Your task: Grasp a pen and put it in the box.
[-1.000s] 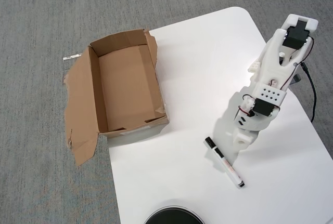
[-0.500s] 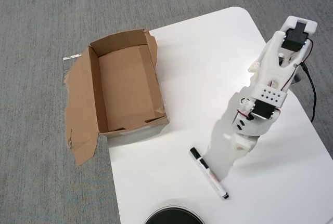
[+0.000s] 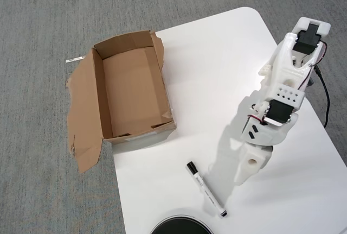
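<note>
From overhead the jaws (image 3: 232, 182) hung just beside the pen (image 3: 205, 189), but the arm's own body hid the tips, so whether they were spread or pressed together could not be told. Over the last second the pen had slid down and leftward across the white worktop (image 3: 217, 65), apparently nudged, not gripped. It lay flat, well apart from the empty box (image 3: 132, 90). The grasp probably remained undone.

From my overhead view, the white arm (image 3: 282, 87) runs from its base at the upper right of the frame down toward the lower centre. I see the gripper (image 3: 227, 182) pointing down-left, but I cannot tell how its jaws stand.
</note>
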`<state>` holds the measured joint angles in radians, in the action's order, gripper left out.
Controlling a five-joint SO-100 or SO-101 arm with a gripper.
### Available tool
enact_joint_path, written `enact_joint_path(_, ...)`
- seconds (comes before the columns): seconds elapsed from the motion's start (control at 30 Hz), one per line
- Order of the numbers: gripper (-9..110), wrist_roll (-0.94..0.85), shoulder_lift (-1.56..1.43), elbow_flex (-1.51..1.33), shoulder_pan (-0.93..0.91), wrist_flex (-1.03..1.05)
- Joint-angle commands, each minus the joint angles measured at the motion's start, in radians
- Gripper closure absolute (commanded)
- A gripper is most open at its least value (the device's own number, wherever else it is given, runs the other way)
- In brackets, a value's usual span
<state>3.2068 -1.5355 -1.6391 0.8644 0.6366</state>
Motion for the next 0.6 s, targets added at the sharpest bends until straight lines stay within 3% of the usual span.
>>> enact_joint_path(0.0,77,0.406,-0.014,0.077,-0.021,-0.006)
enact_joint_path(0.57,77,0.407,-0.009,0.084,-0.022,0.005)
